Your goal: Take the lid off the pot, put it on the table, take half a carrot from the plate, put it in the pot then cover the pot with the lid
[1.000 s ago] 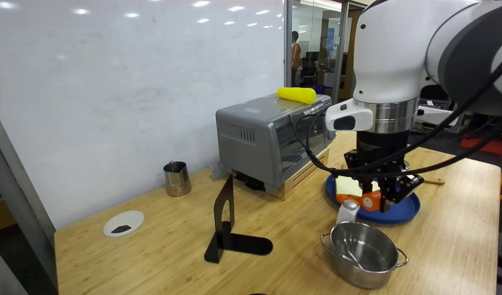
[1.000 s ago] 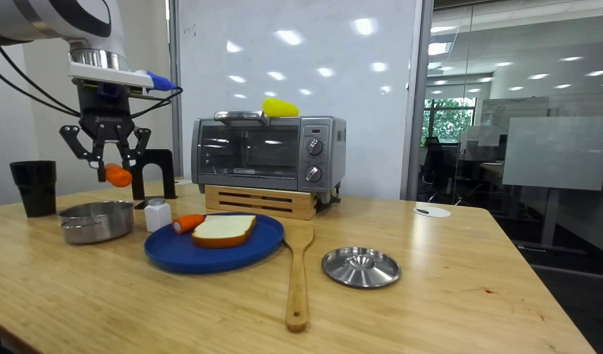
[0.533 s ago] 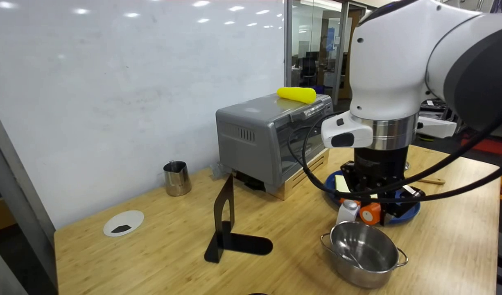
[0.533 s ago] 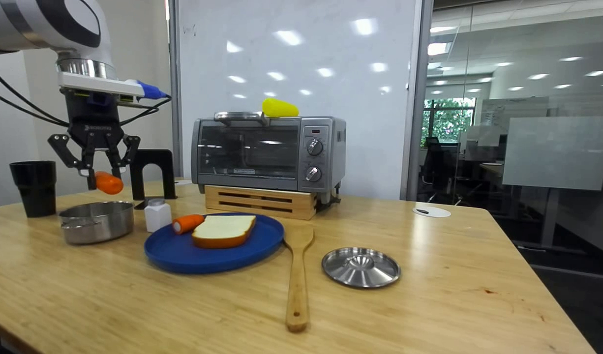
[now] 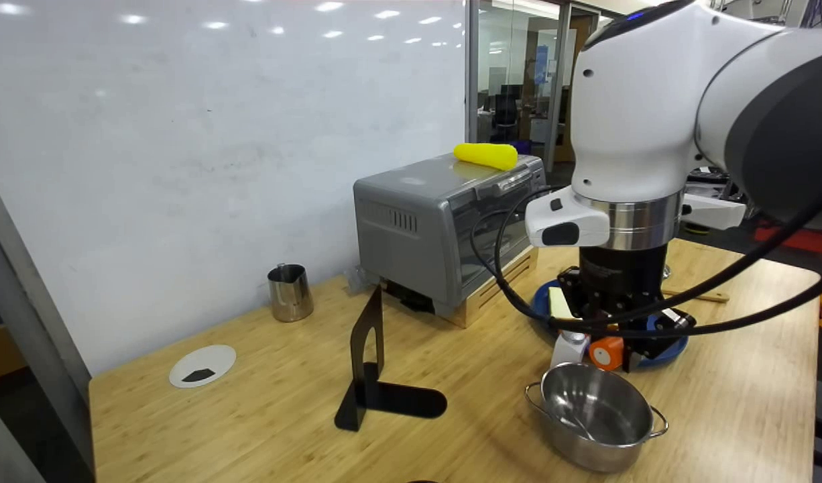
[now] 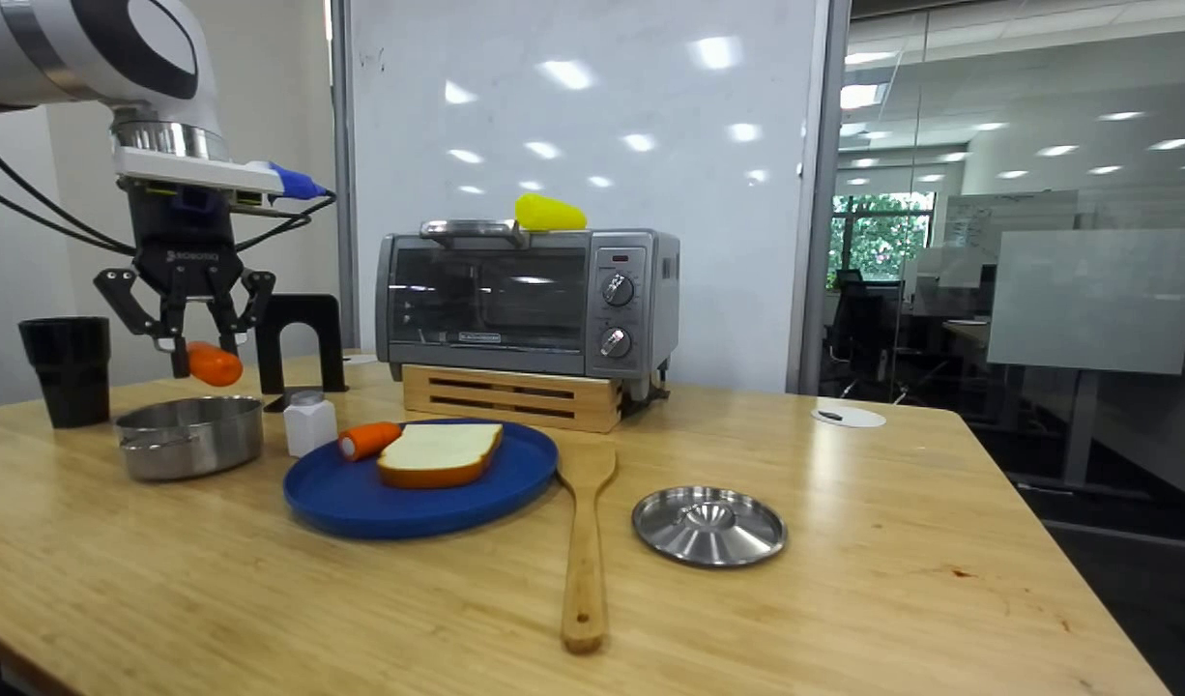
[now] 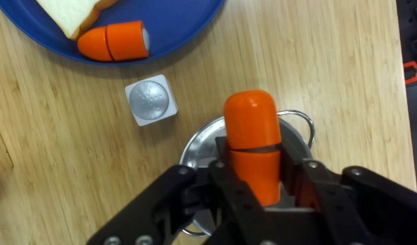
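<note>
- While the half carrot [image 7: 253, 131] is hanging just above the pot [image 6: 201, 450], apart from its rim, the step in hand is looking like lowering and letting go.
- The gripper [image 7: 255, 147] is pinching it by the sides near its middle groove, the jaws standing only the carrot's thickness apart.
- In the wrist view, one end is showing beyond the rim toward the plate [image 7: 174, 23], so a small shift away from there is seeming worthwhile before descending.
- Doing it well is calling for dipping the carrot inside the wall, then easing the jaws apart; dropping from here is risking a bounce.
- Just beside the pot, a white shaker [image 7: 149, 100] is standing between it and the plate; sideways swings would be threatening it, so a straight rise is looking safest.
- The other carrot piece [image 7: 123, 41] is lying on the plate, near the bread slice [image 6: 443, 452].
- Well apart on the table [image 6: 844, 590], the lid [image 6: 710, 530] is lying knob up, waiting for the covering.
</note>
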Action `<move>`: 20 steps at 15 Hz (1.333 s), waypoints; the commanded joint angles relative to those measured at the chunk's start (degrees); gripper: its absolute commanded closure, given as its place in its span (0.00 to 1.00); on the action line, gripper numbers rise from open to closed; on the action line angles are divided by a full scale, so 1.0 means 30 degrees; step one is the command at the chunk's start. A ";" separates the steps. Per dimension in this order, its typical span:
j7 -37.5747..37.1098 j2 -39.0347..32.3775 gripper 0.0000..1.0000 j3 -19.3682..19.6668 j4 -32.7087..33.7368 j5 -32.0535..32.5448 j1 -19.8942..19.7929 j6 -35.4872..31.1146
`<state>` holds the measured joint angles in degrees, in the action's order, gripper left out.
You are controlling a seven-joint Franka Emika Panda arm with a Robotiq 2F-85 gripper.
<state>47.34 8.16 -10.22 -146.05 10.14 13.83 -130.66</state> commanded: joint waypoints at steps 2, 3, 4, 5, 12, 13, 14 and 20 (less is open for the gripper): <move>0.0005 0.0002 0.63 0.0003 0.0027 -0.0013 0.0009 0.0043; 0.0004 0.0002 0.63 0.0003 0.0027 -0.0012 0.0009 0.0043; 0.0002 0.0002 0.88 0.0003 0.0027 -0.0012 0.0009 0.0042; 0.0116 -0.0017 0.88 -0.0038 0.0011 -0.0097 0.0083 -0.0050; 0.0343 -0.1502 0.88 -0.0398 0.0506 0.0209 0.0550 -0.0800; 0.0351 -0.1826 0.88 -0.0470 0.0584 0.0315 0.0567 -0.1007; 0.0371 -0.2118 0.88 -0.0553 0.0668 0.0400 0.0558 -0.1257; 0.0662 -0.3494 0.88 -0.0783 0.1205 0.0785 0.0397 -0.2278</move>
<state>48.11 0.22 -11.95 -144.14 11.21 15.80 -135.99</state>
